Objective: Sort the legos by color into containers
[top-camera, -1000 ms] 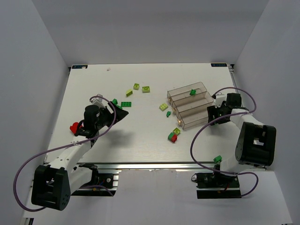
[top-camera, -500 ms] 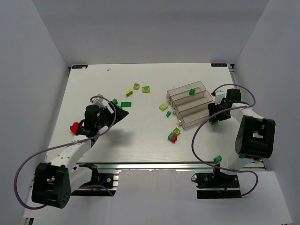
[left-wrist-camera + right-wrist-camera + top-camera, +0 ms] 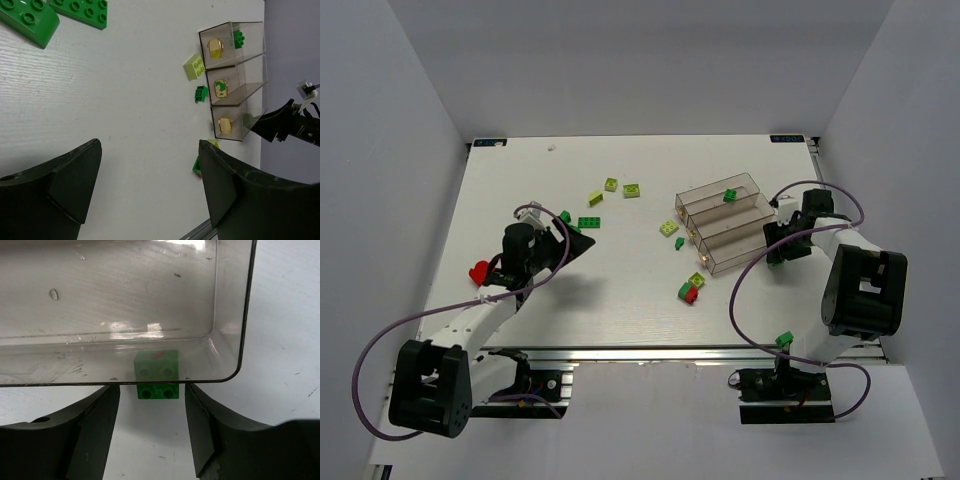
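Note:
The clear stepped tray of containers stands right of centre, with one dark green brick in its far bin. My right gripper is open at the tray's right end. In the right wrist view its fingers flank a small green brick that lies on the table against the tray wall, partly behind the clear plastic. My left gripper is open and empty above bare table. Dark green bricks lie just beyond it. Lime bricks lie farther back.
A lime brick and a small green one lie left of the tray. A lime brick and a green-and-red pair lie in front of it. A red brick sits beside the left arm. A green brick lies near the right base.
My right gripper has closed a little. The left arm has barely moved.

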Robot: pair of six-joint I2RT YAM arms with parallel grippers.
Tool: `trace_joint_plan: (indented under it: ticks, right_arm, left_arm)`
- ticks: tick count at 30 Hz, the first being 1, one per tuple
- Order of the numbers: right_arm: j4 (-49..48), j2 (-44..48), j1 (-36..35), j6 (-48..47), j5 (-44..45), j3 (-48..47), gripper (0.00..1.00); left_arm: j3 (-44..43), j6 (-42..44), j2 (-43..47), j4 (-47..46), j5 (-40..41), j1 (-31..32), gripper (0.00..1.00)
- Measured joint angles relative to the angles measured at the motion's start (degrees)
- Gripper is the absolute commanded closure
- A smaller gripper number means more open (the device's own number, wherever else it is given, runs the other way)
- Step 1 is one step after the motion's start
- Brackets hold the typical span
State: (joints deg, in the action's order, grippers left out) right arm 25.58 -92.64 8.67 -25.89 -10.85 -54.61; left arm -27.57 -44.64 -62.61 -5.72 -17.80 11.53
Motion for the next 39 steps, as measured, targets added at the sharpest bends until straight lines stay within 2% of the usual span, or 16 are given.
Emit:
trace_joint_plan:
  ticks: [8,15,21,27,34,39]
  right_arm:
    - [1.44,0.00,0.00,5.49,-0.39,-1.38,0.43]
    - [0.70,0.33,0.00,11.78,1.07,-0.76,0.40]
    - [-0.48,1.53,0.00,13.51,2.21,0.79,0.36]
    - [-0.42,1.49,-0.28,13.44,2.82,0.74,0.41]
    - [0.00,0.98,-1.01,13.42,2.82,-0.15,0.54]
    - [0.04,0.96,-1.03,13.38,2.82,-0.35,0.58]
  left_arm:
    - [-0.02,0.04,-1.01,-0.33,0.00,0.00,0.13]
    - [-0.02,0.02,-1.49,-0.37,-0.02,0.00,0.13]
    - [-0.57,0.02,-2.36,-0.37,-0.22,0.00,0.13]
    - [-1.42,0.02,-3.26,-0.57,-0.42,0.00,0.13]
    - [-1.53,0.04,-3.39,-0.79,-0.48,0.00,0.13]
    - [-1.53,0.02,-3.37,-0.76,-0.46,0.00,0.13]
